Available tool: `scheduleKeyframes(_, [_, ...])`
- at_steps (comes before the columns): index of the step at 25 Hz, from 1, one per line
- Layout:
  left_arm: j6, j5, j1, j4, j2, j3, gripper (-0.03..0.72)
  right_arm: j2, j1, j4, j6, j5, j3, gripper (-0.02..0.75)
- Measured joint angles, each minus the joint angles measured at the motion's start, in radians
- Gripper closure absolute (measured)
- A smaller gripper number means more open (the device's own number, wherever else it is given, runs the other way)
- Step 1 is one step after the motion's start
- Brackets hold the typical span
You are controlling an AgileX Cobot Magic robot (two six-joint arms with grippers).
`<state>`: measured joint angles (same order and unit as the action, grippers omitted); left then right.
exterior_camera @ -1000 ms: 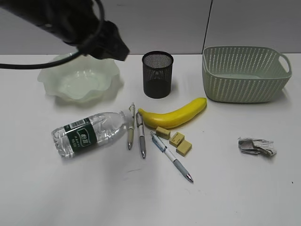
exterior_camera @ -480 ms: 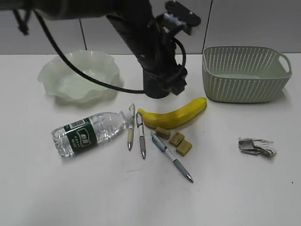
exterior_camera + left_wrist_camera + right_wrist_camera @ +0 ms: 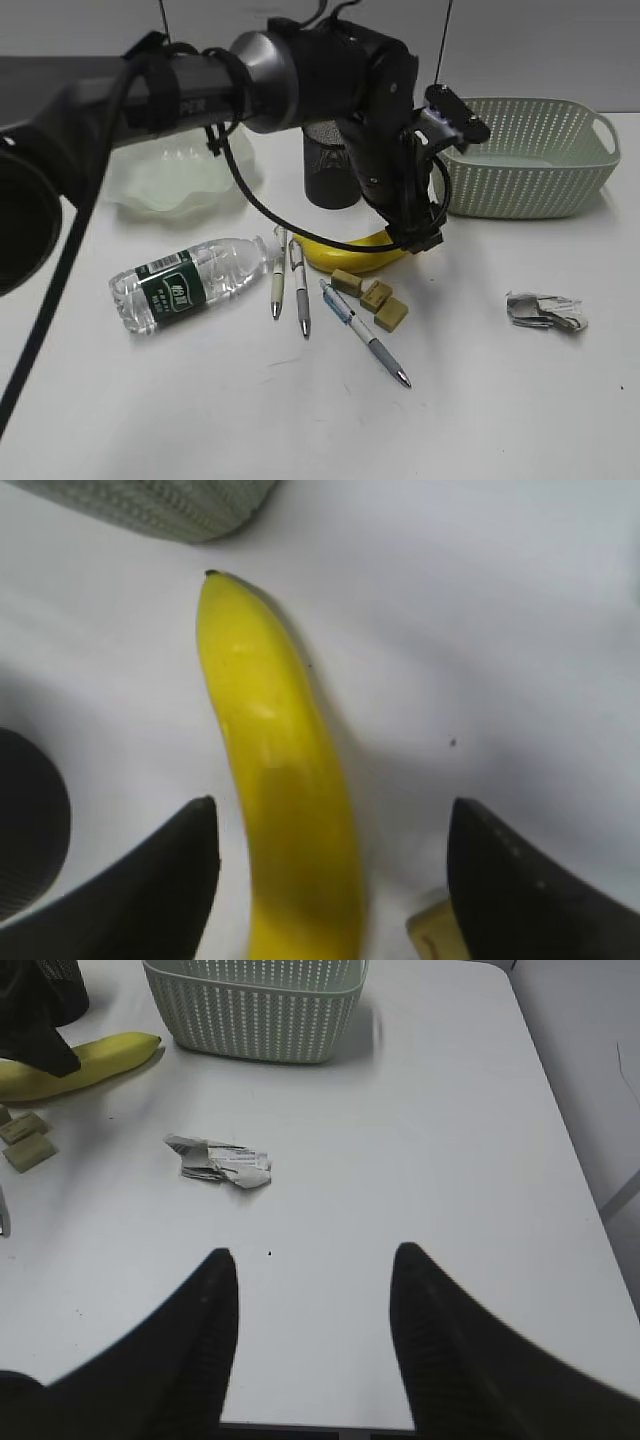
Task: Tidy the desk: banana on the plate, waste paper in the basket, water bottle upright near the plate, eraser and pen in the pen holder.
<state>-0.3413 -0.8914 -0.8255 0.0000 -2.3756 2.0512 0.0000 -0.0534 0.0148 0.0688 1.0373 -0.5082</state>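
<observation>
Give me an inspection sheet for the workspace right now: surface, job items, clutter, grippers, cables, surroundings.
Surface: white desk, nothing spilled.
Job's things: banana lying on the desk; plate partly hidden by the arm; water bottle on its side; three pens and three erasers loose; waste paper on the desk; basket and pen holder upright.
Clutter: nothing seen.
Grippers: left gripper open, jaws either side of the banana, not closed on it; right gripper open, holding nothing.
Cables: black cable looping under the left arm.
Surroundings: grey wall panels.
</observation>
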Motion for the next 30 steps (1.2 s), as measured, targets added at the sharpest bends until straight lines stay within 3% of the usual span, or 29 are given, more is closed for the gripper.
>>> scheduleKeyframes(4, [0.048,-0.01,0.001,0.072,-0.052,0.037,0.115,0.0,0.0,0.0,0.0,0.0,0.0,0.339])
scheduleKeyframes(14, [0.059,-0.01,0.013,0.066,-0.107,0.041,0.118,0.0,0.0,0.0,0.0,0.0,0.0,0.343])
scheduleKeyframes(17, [0.061,-0.014,0.013,0.067,-0.116,0.041,0.179,0.0,0.0,0.0,0.0,0.0,0.0,0.343])
scheduleKeyframes(20, [0.063,-0.023,0.013,0.069,-0.116,0.046,0.365,0.0,0.0,0.0,0.0,0.0,0.0,0.343])
scheduleKeyframes(30, [0.066,-0.167,0.013,0.067,-0.038,0.192,0.353,0.0,0.0,0.0,0.0,0.0,0.0,0.344])
